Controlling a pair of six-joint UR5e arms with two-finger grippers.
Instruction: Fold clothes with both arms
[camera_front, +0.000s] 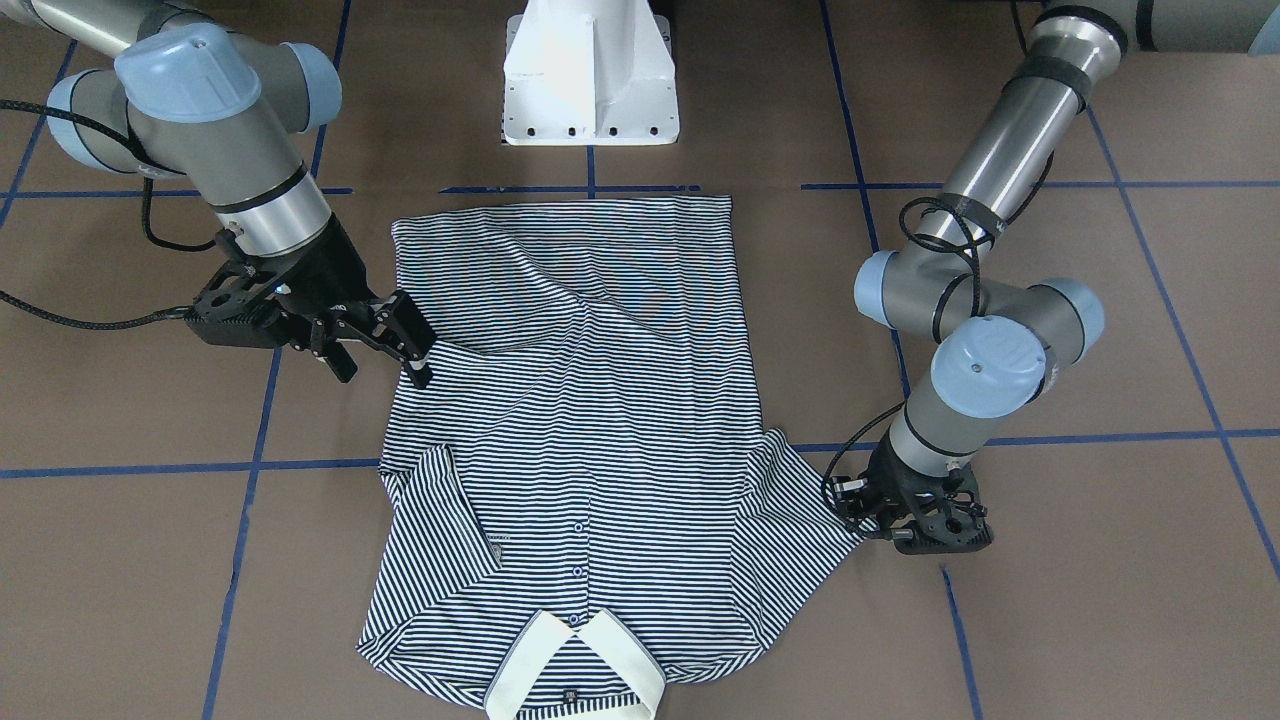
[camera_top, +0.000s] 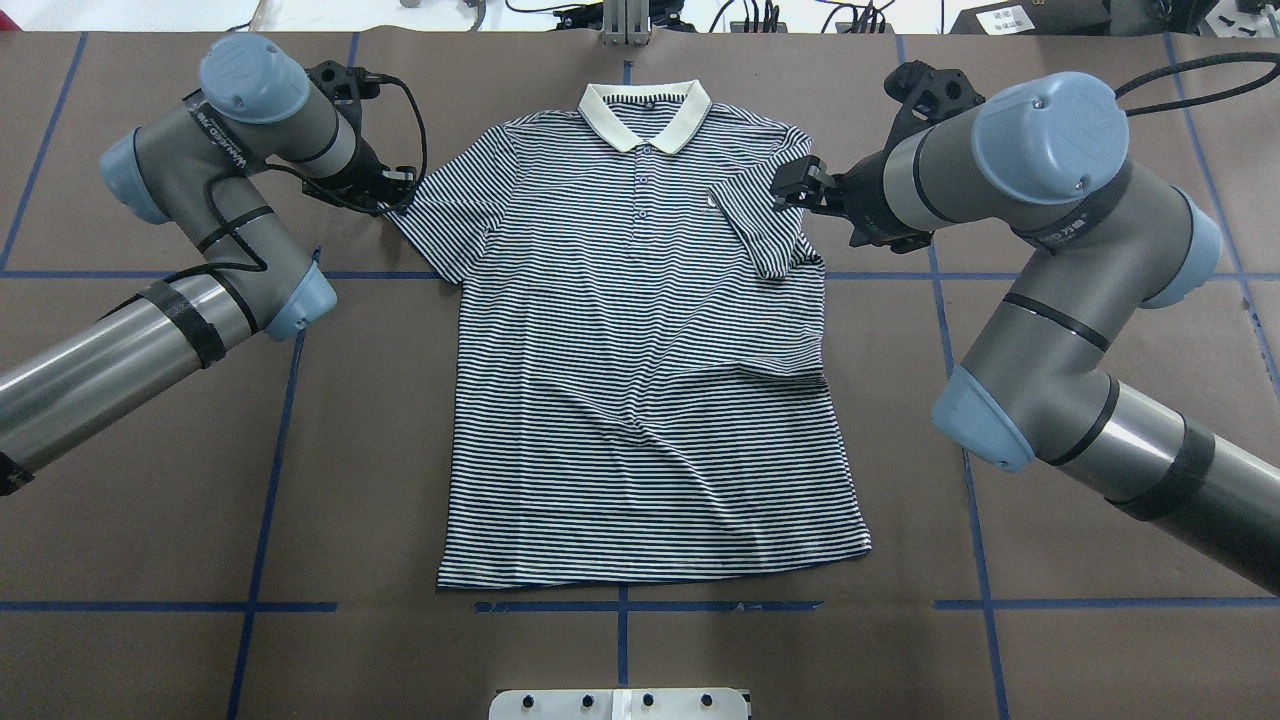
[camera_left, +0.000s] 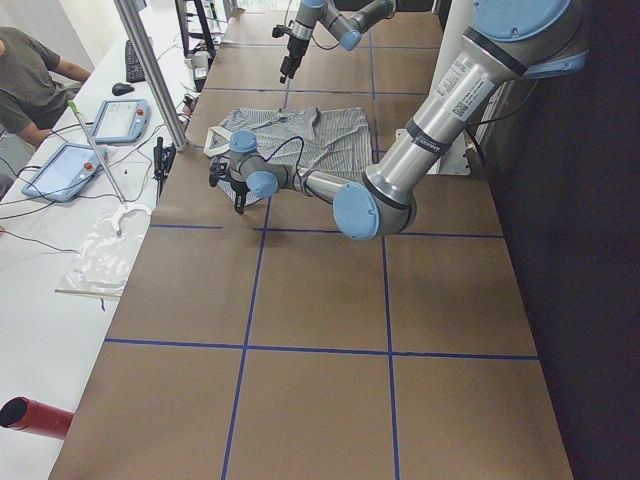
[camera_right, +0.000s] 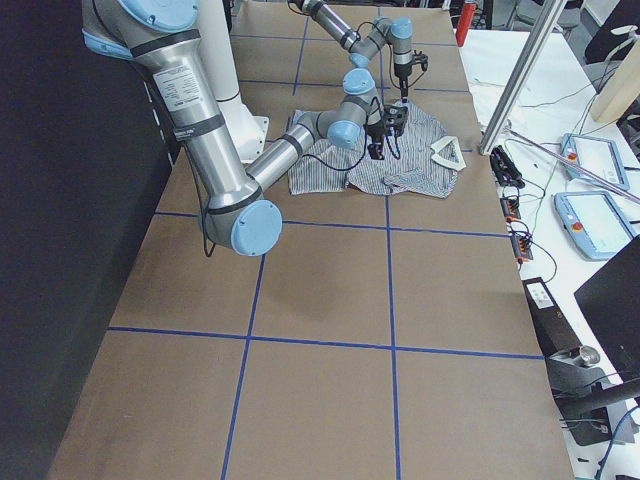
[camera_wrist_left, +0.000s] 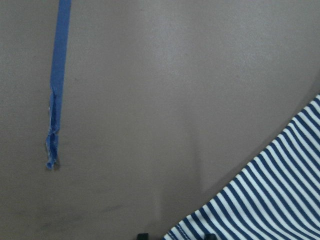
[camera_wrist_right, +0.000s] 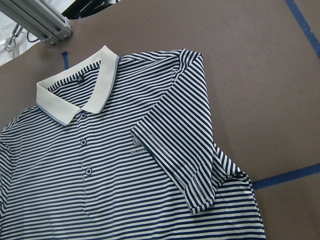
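- We see the polo shirt (camera_top: 640, 400) lying front-up in the middle of the worktop (camera_top: 1000, 650). Its cream collar (camera_top: 645, 105) points to the edge far from the robot, and its bottom hem lies toward the robot's edge.
- The small buttons (camera_wrist_right: 88, 171) run down from the collar, and the chest logo (camera_wrist_right: 136, 145) sits just beside them.
- The sleeve on the robot's right (camera_wrist_right: 175, 160) is folded inward over the chest, with its hem touching the cloth next to the logo.
- The other sleeve (camera_top: 440, 215) lies spread flat on the worktop, pointing toward the left edge.
- The body of the shirt is mostly flat, with a few soft creases across its lower half.
- The left gripper (camera_front: 858, 518) is low at the tip of the spread sleeve. In the left wrist view its fingertips (camera_wrist_left: 143, 235) stand parted, the sleeve's hem corner lies between them, and nothing is pinched.
- The right gripper (camera_front: 385, 372) hangs above the shirt's right side, near the folded sleeve. Its fingers are spread and it carries nothing.
- The left arm (camera_top: 150, 330) comes in from the near left corner. The right arm (camera_top: 1050, 250) comes in from the near right corner.
- Blue tape lines (camera_wrist_left: 59, 75) mark a grid on the brown worktop, and one frayed end shows close to the left gripper.
- The white pedestal (camera_front: 590, 80) stands at the middle of the robot's edge, just beyond the shirt's hem and apart from it.
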